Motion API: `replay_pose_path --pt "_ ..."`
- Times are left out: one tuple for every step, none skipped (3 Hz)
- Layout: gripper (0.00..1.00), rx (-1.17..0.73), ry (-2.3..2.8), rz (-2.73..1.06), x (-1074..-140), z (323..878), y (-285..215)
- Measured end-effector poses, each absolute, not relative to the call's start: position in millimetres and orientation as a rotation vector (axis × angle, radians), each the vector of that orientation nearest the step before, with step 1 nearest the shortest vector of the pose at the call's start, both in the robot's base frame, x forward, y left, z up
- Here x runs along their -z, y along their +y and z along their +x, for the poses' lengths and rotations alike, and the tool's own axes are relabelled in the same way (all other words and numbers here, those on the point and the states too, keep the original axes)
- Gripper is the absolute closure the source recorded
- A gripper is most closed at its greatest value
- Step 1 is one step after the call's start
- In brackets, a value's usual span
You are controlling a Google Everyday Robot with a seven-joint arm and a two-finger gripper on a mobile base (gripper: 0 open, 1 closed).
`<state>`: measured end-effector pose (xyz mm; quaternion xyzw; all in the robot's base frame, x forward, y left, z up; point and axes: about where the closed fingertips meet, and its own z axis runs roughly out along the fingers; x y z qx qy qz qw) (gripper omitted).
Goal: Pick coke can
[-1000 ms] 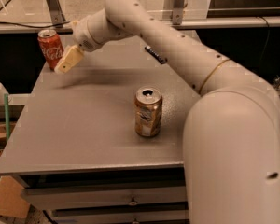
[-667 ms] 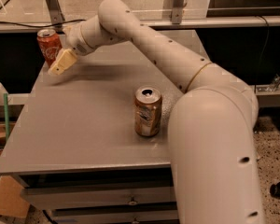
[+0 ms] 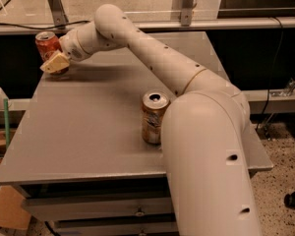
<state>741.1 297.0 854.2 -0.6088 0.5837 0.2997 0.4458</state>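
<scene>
The coke can (image 3: pixel 46 44) is red-orange with a silver top and stands tipped slightly left at the far left corner of the grey table (image 3: pixel 88 127). My gripper (image 3: pixel 55 63) has reached across the table to it. One pale finger lies across the front of the can's lower half; the other finger is hidden. The can still stands on the table. My large white arm (image 3: pixel 152 58) runs from the lower right up to the far left.
A gold-brown can with a pale label (image 3: pixel 153 117) stands upright near the table's middle, close to my arm's lower segment. A metal rail (image 3: pixel 196 23) runs behind the table. A cardboard box (image 3: pixel 10 208) and clutter lie on the floor at left.
My gripper has moved left and down, from just right of the coke can to directly against its front. The arm has stretched leftward. The coke can has tipped slightly left; the gold-brown can has not moved.
</scene>
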Motion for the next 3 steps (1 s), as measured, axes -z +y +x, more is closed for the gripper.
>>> replay_pose_path --pt "0.62 -0.749 1.454 -1.48 -860.4 743.4 291.3" --pt "0.87 -0.781 1.435 -1.475 -876.3 733.0 280.3" --pt "1.0 -0.803 1.39 -1.469 -903.6 715.1 268.2"
